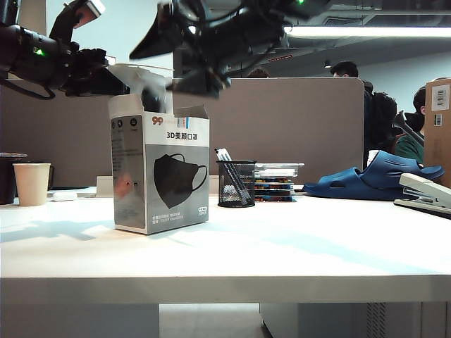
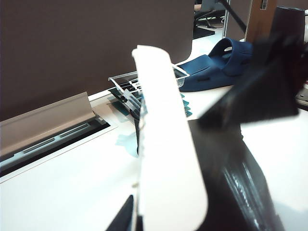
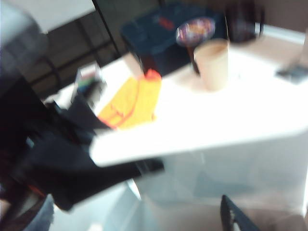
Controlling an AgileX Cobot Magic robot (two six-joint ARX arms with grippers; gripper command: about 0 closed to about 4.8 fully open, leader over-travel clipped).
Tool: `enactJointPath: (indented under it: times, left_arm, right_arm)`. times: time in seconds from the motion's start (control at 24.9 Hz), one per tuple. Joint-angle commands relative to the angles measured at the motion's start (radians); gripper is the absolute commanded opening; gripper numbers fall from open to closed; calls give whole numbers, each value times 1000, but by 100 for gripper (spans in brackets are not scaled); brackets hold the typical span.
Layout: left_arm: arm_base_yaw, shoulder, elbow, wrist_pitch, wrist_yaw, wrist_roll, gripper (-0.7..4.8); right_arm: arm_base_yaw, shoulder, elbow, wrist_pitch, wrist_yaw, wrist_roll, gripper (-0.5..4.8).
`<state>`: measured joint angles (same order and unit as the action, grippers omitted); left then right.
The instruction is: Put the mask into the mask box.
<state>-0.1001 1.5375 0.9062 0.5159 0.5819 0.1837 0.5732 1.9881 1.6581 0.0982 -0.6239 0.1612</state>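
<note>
The left pincer (image 1: 106,79) is clamping the mask box (image 1: 161,172) flap, closed tight. The right pincer (image 1: 184,62) is hovering spread wide above the opening, the mask (image 2: 243,187) still sticking out of it. Best lifting straight up, avoiding snagging the flaps.

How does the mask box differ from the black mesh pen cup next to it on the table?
The mask box is a tall white-and-grey carton with solid printed sides; the pen cup is short, black and see-through mesh. The mask box has flaps standing open at its top, with the two grippers above it; the pen cup has no lid and holds pens, with nothing over it. Both stand upright on the white table.
</note>
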Motion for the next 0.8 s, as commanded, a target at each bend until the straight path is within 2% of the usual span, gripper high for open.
enactJointPath:
  times: [0.04,0.24,0.36,0.44,0.48,0.52,0.56,0.6,0.68,0.72,0.8]
  left_arm:
    - [0,-3,2,-24,5,0,-7]
    - [0,-3,2,-21,-1,0,-7]
    - [0,-3,2,-20,-2,0,-7]
    - [0,-4,2,-20,-2,0,-6]
    - [0,-4,2,-20,-2,0,-5]
    - [0,-4,2,-20,-2,0,-5]
    - [0,-4,2,-20,-1,0,-1]
    - [0,-4,2,-20,0,0,17]
    - [0,-4,2,-20,6,0,76]
    - [0,-4,2,-20,9,0,133]
    - [0,-4,2,-20,10,0,207]
  right_arm:
    - [2,-36,4,37,-4,0,479]
    - [1,-64,4,33,3,0,479]
    - [-6,-89,4,32,43,-5,469]
    - [-17,-119,4,32,97,-10,323]
    - [-26,-131,4,31,104,-12,227]
    - [-35,-143,4,29,109,-24,82]
    - [-41,-154,4,24,108,-43,-20]
    - [-49,-169,4,16,113,-65,0]
    - [-64,-191,4,0,138,-82,-9]
    - [-72,-204,4,-13,158,-89,-9]
    - [-90,-224,4,-29,171,-93,-9]
